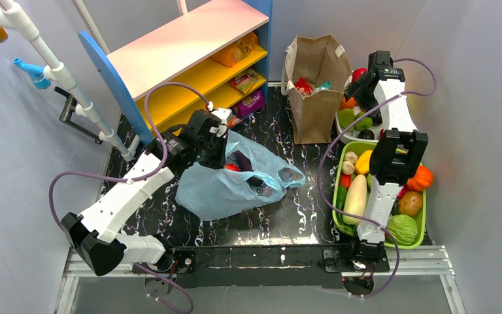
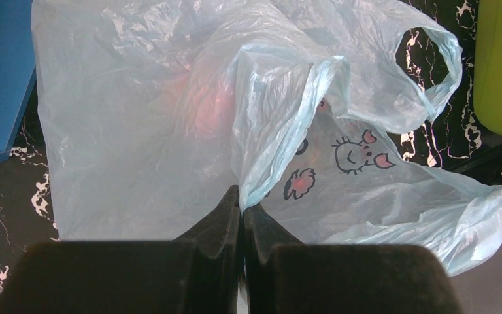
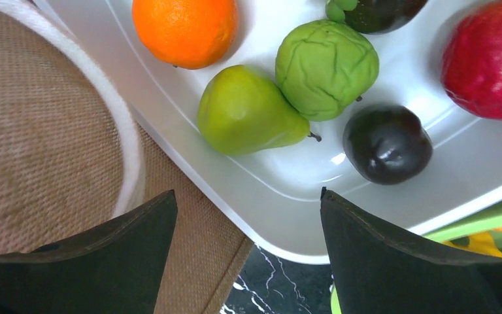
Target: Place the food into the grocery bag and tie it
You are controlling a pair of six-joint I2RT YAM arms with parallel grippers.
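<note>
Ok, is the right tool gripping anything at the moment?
No, the right tool is open, its jaws wide apart with nothing between them, above the white tray of fruit.

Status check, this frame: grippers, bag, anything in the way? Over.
Left gripper shut on grocery bag film. Right gripper open over white fruit tray, holding nothing. Reddish shape shows through bag. Nothing seen blocking.
</note>
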